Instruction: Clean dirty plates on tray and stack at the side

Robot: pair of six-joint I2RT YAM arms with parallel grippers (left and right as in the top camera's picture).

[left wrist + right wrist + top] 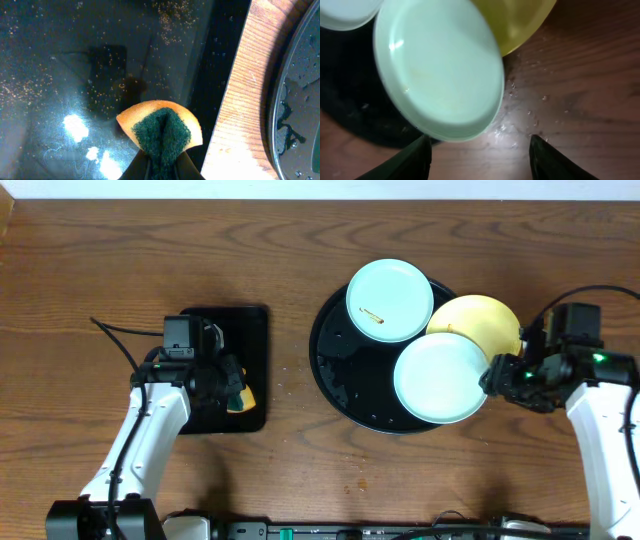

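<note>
Right wrist view: the right gripper (479, 152) stands partly open with nothing between its fingers, both dark tips showing at the bottom edge. Directly ahead of the gap is bare wet table (580, 100), beaded with droplets (512, 90). Just ahead and to the left of the gap sits a pale blue-white plate (440, 75), its near rim hanging past the edge of the round black tray (350, 115) and over the wood. Beyond it, partly under its far edge, lies the yellow plate (520, 20). Farther left, a third plate (340, 12) shows only as a sliver here. From overhead it carries a small brown smear (370, 312).

The step in hand looks like taking the nearest plate by its rim. To do that well, the gripper should probably shift left so the overhanging rim lies squarely between the fingers. One finger should then slide under the lip where it clears the tray, and the grip should close firmly, because the wet glaze will likely be slippery. A slow, level lift should keep the plate from dragging the yellow one beneath it.

Far across the table, the left gripper (160, 169) is clamped on a folded sponge (162, 127), green scrub face showing, just above the rectangular tray (60, 60). It seems ready to wipe once a plate is presented.
</note>
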